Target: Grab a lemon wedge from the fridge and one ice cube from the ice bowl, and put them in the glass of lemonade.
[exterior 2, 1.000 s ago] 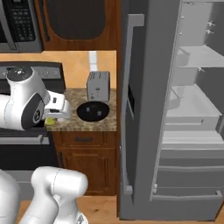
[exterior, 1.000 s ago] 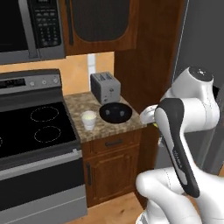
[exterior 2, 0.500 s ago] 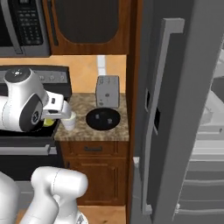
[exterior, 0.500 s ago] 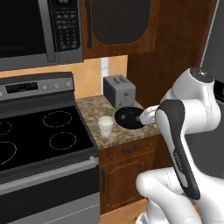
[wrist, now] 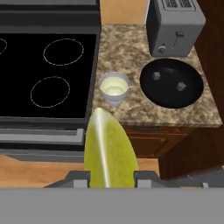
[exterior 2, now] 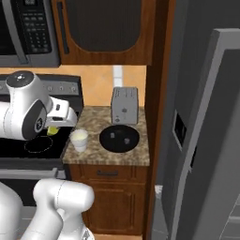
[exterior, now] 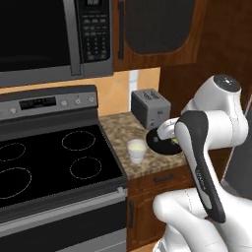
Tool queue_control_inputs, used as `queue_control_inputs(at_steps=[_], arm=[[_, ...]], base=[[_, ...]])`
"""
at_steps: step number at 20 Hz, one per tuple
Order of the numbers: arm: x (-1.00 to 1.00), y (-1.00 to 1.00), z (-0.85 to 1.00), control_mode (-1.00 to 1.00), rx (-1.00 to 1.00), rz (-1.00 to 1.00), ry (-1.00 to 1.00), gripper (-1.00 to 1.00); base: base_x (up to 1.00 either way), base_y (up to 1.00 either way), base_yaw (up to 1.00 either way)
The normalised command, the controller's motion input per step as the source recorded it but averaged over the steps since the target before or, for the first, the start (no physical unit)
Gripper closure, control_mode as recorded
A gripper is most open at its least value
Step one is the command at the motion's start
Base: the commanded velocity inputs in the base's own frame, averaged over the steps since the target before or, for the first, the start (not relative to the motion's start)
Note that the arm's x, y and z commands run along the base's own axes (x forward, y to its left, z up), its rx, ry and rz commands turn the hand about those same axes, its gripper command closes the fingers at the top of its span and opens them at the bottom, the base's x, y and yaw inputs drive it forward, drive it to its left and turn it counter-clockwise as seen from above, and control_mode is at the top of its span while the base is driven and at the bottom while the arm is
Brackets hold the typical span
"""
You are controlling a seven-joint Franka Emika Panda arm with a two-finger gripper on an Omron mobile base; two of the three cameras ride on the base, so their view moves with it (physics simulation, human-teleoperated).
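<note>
The jaws (wrist: 108, 178) are clamped partway on the lemon wedge (wrist: 109, 151), held in the air short of the speckled stone surface (wrist: 131, 107). Ahead of them stands the glass of lemonade (wrist: 113, 89); beyond and aside, a black bowl (wrist: 171, 83), toaster (wrist: 174, 26) and stove (wrist: 43, 74).

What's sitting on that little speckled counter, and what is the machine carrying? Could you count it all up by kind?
Toaster: 1
Black ice bowl: 1
Ice cubes in the bowl: 2
Glass of lemonade: 1
Lemon wedge, held in the gripper: 1
Total: 6
</note>
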Motion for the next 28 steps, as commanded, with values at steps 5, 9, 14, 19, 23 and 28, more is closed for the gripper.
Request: queue_control_inputs(at_steps=[5, 9, 14, 19, 23, 28], arm=[[0.00, 0.00, 0.00, 1.00, 0.00, 0.00, 0.00, 1.00], [0.00, 0.00, 0.00, 1.00, 0.00, 0.00, 0.00, 1.00], [0.00, 0.00, 0.00, 1.00, 0.00, 0.00, 0.00, 1.00], [0.00, 0.00, 0.00, 1.00, 0.00, 0.00, 0.00, 1.00], [0.00, 0.00, 0.00, 1.00, 0.00, 0.00, 0.00, 1.00], [0.00, 0.00, 0.00, 1.00, 0.00, 0.00, 0.00, 1.00]], base=[[0.65, 0.00, 0.02], [0.49, 0.00, 0.00], [0.02, 0.00, 0.00], [0.00, 0.00, 0.00], [0.01, 0.00, 0.00], [0.01, 0.00, 0.00]])
